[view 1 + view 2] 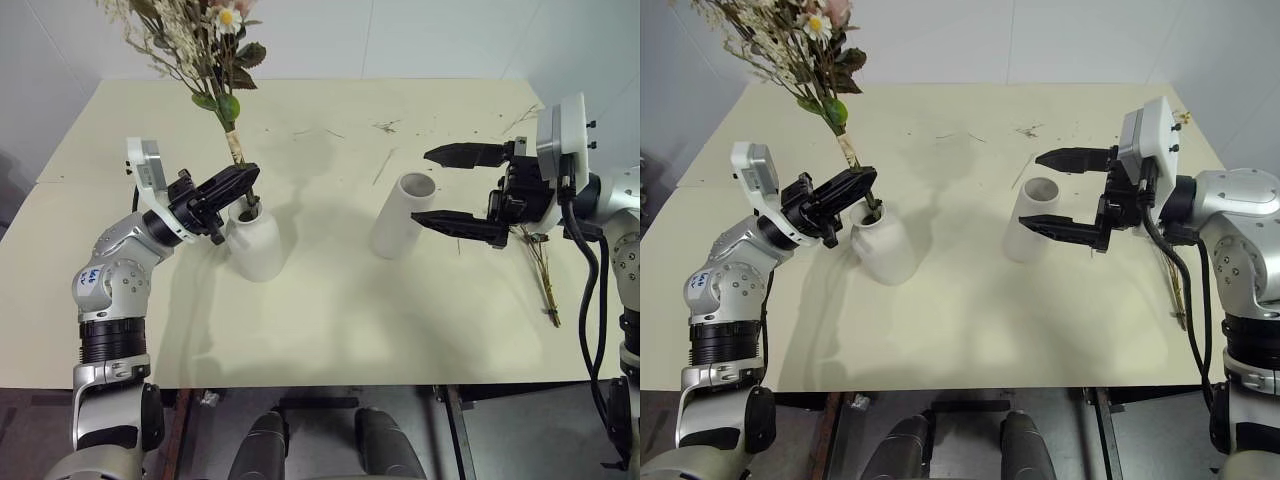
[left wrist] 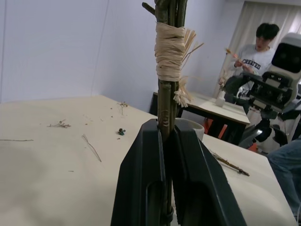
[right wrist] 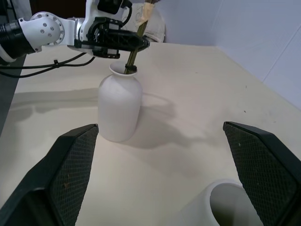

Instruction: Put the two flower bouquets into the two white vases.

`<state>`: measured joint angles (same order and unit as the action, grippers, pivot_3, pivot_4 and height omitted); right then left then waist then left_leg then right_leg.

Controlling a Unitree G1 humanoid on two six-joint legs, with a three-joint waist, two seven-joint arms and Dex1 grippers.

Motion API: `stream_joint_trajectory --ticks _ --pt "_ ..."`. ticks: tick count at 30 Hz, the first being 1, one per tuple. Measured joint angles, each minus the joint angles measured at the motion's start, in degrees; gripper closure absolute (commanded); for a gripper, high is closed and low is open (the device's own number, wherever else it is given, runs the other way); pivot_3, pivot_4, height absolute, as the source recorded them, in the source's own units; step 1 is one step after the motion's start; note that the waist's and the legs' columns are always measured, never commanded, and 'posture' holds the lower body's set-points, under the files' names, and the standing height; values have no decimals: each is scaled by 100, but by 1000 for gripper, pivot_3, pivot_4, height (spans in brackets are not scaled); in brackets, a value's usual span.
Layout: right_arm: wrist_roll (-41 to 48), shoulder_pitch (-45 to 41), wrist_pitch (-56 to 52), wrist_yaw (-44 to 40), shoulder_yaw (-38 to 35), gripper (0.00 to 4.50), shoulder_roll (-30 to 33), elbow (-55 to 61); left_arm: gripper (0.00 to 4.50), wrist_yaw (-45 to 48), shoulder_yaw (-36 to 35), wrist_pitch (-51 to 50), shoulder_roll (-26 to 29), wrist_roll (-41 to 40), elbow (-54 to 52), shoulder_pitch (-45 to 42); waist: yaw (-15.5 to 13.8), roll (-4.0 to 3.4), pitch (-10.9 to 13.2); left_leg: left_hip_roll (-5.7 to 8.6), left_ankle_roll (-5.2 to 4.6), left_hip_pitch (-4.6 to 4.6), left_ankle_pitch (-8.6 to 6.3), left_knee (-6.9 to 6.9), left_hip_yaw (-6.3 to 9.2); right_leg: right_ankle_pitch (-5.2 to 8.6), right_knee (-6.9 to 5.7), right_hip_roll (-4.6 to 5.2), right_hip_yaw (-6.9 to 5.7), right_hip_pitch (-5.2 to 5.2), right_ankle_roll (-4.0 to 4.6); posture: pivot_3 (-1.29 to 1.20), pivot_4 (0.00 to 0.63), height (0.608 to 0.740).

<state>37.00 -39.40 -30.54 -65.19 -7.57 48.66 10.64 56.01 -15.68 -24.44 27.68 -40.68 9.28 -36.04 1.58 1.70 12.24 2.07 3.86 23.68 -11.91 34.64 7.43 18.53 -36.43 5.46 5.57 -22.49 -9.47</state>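
Note:
My left gripper (image 1: 245, 186) is shut on the stems of the large bouquet (image 1: 215, 40) of pink, white and green, just below its raffia binding (image 2: 170, 52). The stem ends sit in the narrow neck of the squat white vase (image 1: 255, 245), and the bunch leans up and back to the left. The tall white cylinder vase (image 1: 403, 222) stands right of centre, its mouth empty. My right gripper (image 1: 422, 187) is wide open, pointing left, level with that vase's mouth, with nothing between its fingers. The thin bouquet (image 1: 545, 275) lies flat on the table under my right arm.
Loose twigs and flower scraps (image 1: 385, 127) are scattered on the far half of the cream table (image 1: 330, 320). In the left wrist view a person (image 2: 256, 52) sits at another table in the background, beyond my right arm.

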Motion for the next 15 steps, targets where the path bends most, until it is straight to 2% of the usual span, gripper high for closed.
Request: stream_joint_trajectory --ticks 5,12,15 --pt "23 32 1 54 0 0 0 20 2339 51 39 75 21 42 -24 58 2 0 0 0 0 0 0 0 0 0 0 0 0 0 0 0 150 740" --pt "27 122 2 32 -83 0 16 -29 117 310 -91 199 786 131 -634 324 6 -1 0 -3 0 -2 0 -21 -2 1 13 -1 1 -3 2 0 150 740" --pt "24 122 14 2 -114 0 16 -148 51 444 -112 182 1070 142 -657 341 3 -1 1 -2 0 -2 0 -21 -3 1 18 1 1 -1 2 0 150 740"
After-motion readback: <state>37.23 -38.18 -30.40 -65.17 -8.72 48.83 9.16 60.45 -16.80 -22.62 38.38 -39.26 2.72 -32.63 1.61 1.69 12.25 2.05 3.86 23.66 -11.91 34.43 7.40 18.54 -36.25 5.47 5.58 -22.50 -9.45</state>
